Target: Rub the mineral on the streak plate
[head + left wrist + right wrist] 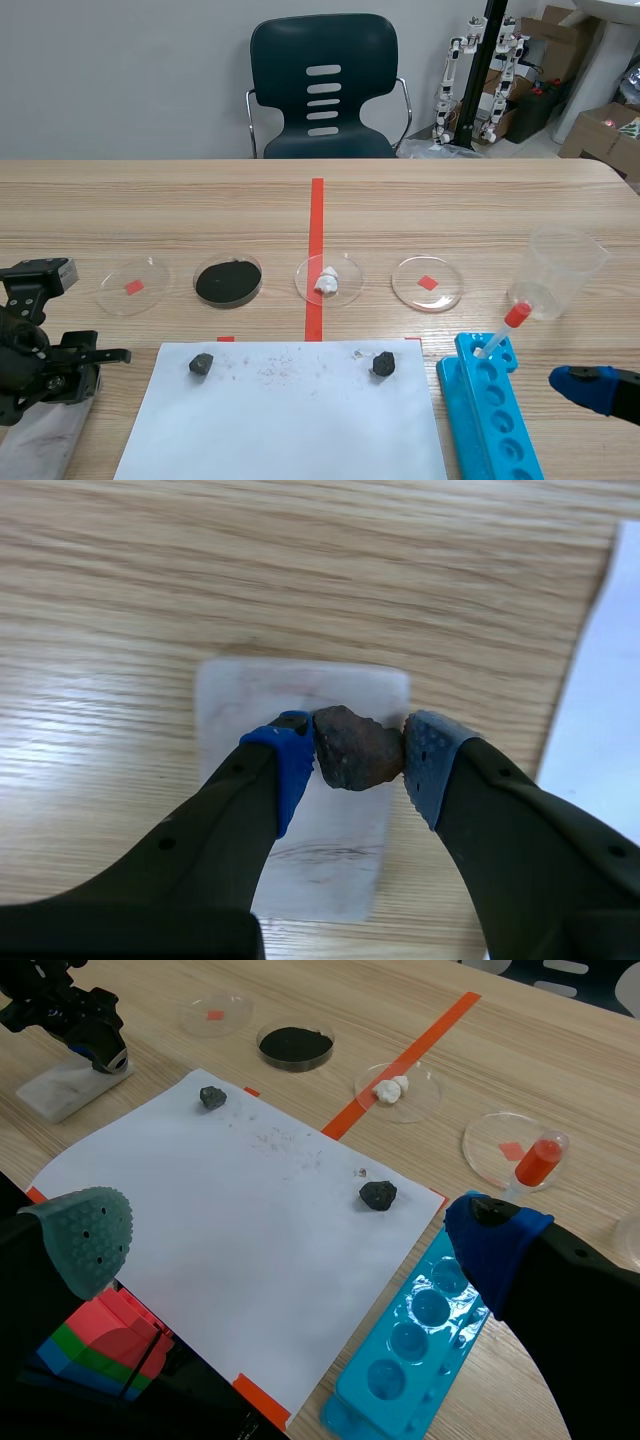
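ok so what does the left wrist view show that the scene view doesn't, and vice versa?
Left wrist only: the reddish-brown mineral pinched between the left gripper pads, over the streak plate. Scene only: dish of black powder, beaker, blue tray, two dark rocks on the paper. Both: left gripper, streak plate, paper edge, table.

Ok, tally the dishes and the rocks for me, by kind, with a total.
Round clear dishes: 4
Dark rocks on the paper: 2
Brown rock in the left end effector: 1
Total: 7
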You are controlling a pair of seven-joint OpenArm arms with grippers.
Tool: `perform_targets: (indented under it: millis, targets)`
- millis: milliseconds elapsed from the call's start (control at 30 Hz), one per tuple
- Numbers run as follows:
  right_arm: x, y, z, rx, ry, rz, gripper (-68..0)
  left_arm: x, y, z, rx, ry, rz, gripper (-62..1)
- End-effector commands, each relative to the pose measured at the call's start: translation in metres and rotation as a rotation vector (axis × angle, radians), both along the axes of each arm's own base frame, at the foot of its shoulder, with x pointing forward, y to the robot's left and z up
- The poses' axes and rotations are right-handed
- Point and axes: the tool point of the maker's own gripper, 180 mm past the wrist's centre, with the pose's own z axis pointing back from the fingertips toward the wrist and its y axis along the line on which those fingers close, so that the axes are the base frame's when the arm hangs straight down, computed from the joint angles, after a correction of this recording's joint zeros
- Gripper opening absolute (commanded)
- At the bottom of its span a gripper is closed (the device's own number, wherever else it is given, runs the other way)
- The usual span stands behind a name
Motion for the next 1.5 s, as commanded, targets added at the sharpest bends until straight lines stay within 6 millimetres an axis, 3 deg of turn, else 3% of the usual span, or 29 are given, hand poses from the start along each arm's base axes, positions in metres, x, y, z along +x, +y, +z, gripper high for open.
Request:
perform_targets:
  millis: [0,267,500,733,1233,1467]
  targets:
    - [0.005,0.004,0.011,0.026,-0.034,0.002,0.4,0.001,-0.005,0.001,-0.026,-0.004,0.0,-49.3]
    - [0.005,0.004,0.011,0.026,-0.034,0.002,0.4,0.003,-0.013,0.003,-0.07,-0.021,-0.001,-49.3]
    - [0.005,0.004,0.011,0.026,-0.034,0.002,0.4,0.0,0.016,0.003,0.107,-0.002,-0.022,-49.3]
    - [0.005,0.004,0.011,0.026,-0.034,0.002,0.4,0.0,0.032,0.006,0.18,0.001,-0.019,-49.3]
    - [0.005,0.004,0.011,0.026,-0.034,0.002,0.4,0.004,-0.013,0.004,-0.083,-0.025,-0.02,-49.3]
    - [0.005,0.004,0.011,0.026,-0.034,0.002,0.4,0.004,-0.004,0.004,-0.027,-0.022,-0.031,-49.3]
